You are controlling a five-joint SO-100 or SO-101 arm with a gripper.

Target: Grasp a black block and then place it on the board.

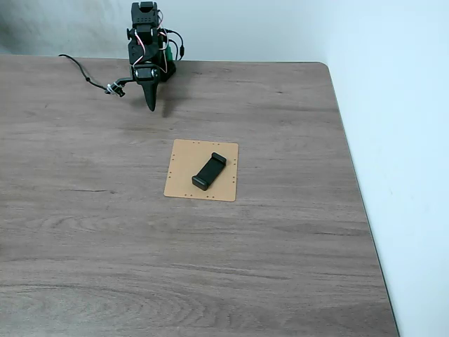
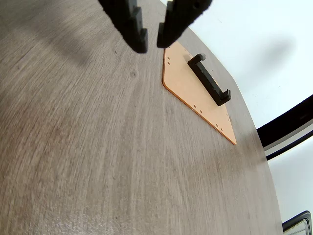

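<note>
The block (image 1: 209, 171) already lies on the board (image 1: 184, 175), slantwise near its middle. The gripper (image 2: 152, 43) hangs empty, jaws slightly apart — best it stays clear — well back.

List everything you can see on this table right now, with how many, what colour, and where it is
black block: one, matte black, lying at a slant on the board, right of the board's centre in the fixed view.
board: one, tan, flat on the table near its middle.
table: one, grey-brown wood grain, under everything; right edge meets a pale floor.
cable: one, black, trailing over the table's far left toward the arm.
robot arm: one, black, folded at the table's far edge.
gripper: one, black, empty, above bare table short of the board; fingers apart by a narrow gap in the wrist view.
</note>
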